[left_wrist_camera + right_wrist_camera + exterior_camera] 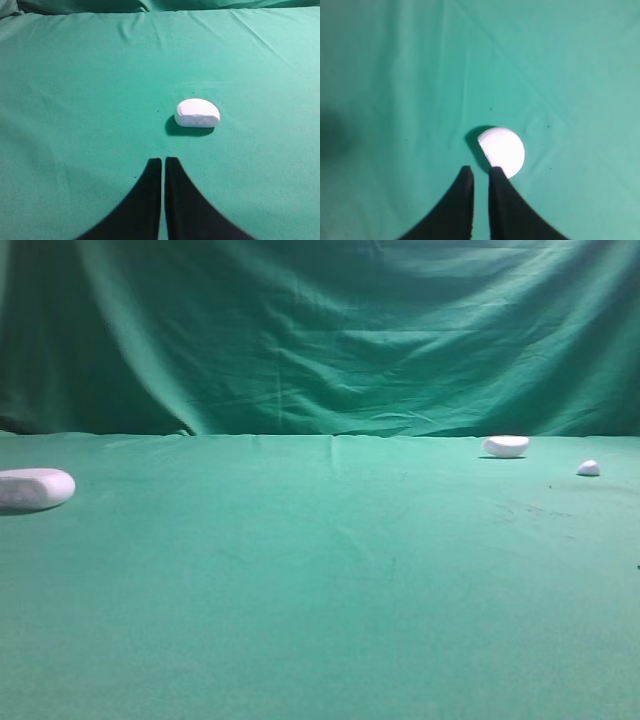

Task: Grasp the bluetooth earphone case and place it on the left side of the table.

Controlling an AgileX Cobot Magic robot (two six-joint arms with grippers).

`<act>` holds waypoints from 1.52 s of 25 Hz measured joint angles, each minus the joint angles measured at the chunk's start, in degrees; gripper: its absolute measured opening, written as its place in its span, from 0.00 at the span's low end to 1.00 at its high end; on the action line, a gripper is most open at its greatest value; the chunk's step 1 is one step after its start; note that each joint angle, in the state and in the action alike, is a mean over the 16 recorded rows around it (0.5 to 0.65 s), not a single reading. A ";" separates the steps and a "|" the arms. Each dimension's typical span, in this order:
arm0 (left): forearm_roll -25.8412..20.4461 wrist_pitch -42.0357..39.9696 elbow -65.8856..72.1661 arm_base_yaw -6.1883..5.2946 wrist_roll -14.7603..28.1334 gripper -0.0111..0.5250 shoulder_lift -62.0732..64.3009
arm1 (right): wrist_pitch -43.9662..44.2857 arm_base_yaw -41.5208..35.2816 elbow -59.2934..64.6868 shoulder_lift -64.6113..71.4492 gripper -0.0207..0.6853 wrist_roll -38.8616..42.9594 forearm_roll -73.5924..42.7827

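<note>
Seemingly, bluetooth earphone case [34,489] bears no writing.

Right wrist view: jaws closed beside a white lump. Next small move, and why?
Probably lift the right gripper clear without grasping. Its jaws are shut on nothing, and the round white piece sits beside them, not between. In the high view the bluetooth earphone case already lies at the table's far left, so nothing seems left to carry.

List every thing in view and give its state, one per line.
bluetooth earphone case: lying flat at the table's left edge, ungripped.
half-dome lump: resting far right.
small white piece: resting right.
left gripper: shut, empty.
right gripper: shut, empty.
</note>
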 joint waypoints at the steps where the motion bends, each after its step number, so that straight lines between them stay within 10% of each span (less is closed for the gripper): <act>1: 0.00 0.00 0.00 0.00 0.00 0.02 0.00 | 0.04 -0.04 2.29 -2.26 0.03 0.35 -0.56; 21: 0.00 0.00 0.00 0.00 0.00 0.02 0.00 | -14.03 -0.21 65.51 -56.38 0.03 12.35 -7.82; 38: 0.00 0.00 0.00 0.00 -0.01 0.02 0.00 | -23.77 -3.45 81.92 -75.64 0.03 4.42 -7.59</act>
